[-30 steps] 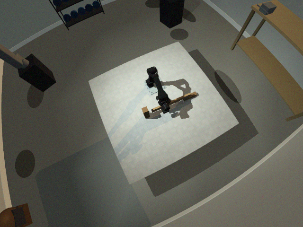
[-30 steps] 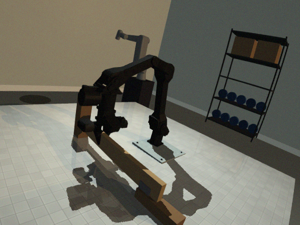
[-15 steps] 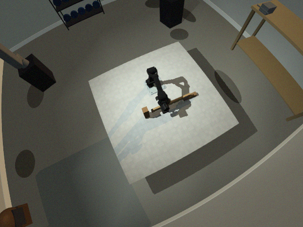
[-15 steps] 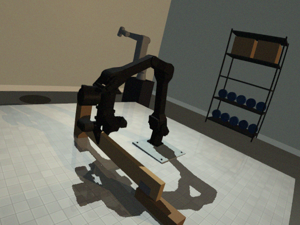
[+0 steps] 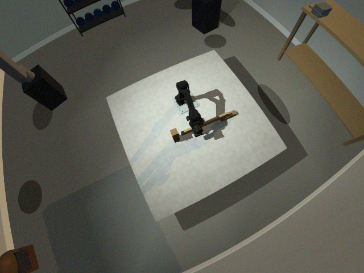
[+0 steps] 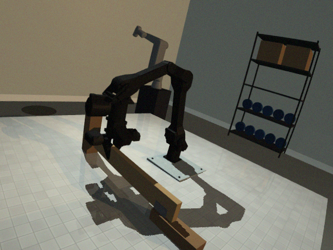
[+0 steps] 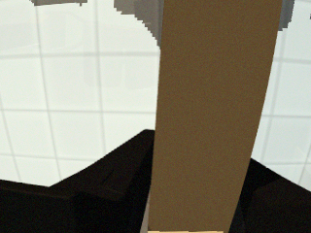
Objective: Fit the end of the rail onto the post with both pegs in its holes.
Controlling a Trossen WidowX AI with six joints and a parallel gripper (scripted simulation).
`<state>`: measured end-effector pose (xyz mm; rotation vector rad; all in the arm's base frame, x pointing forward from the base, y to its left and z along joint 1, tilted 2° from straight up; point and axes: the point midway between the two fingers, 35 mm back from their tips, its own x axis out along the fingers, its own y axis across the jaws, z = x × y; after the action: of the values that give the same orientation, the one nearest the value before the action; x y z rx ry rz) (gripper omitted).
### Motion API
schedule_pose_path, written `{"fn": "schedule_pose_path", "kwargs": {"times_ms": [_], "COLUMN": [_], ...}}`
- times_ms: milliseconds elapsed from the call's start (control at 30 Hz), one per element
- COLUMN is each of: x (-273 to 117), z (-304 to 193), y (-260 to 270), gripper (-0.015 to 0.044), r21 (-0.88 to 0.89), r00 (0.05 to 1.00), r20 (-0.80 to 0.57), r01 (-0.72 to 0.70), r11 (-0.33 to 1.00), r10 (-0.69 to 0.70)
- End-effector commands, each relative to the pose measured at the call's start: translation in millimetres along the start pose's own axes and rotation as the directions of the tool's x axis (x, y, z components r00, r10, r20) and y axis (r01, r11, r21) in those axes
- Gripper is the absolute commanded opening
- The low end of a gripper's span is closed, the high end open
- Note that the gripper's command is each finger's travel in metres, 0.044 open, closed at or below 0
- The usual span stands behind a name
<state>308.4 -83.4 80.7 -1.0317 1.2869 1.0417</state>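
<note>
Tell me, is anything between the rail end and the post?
Nothing visible. The gripper is shut on the rail near the post. The arm hides the joint, so whether the end touches the post cannot be told.

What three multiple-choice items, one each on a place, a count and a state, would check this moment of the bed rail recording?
1. Where is the far end of the long brown wooden bed rail?
A. In the bracket on the low wooden footboard block
B. Flat on the table
C. On the black metal shelf rack

2. How many brown cardboard boxes stand on the top shelf of the black metal shelf rack?
A. None
B. Two
C. Five

3. What is the state of the black gripper?
A. Open above the rail
B. Shut on nothing
C. Shut on the rail near the short wooden post

Key: 1 A, the exterior view shows that end seated on the block. 2 B, two boxes sit side by side. 3 C, the wrist view shows the black fingers on both sides of the rail.
</note>
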Motion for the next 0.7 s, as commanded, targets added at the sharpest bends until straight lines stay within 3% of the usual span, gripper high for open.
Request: {"fn": "schedule_pose_path", "kwargs": {"times_ms": [0,667], "x": [-1.5,-0.1], "z": [-1.2,-7.2], "y": [-0.9,-1.1], "gripper": [0.0,0.0], "r21": [-0.004,-0.004], "r00": [1.0,1.0], "r20": [0.001,0.0], "r01": [0.003,0.003], "r11": [1.0,1.0], "r10": [-0.003,-0.003]}}
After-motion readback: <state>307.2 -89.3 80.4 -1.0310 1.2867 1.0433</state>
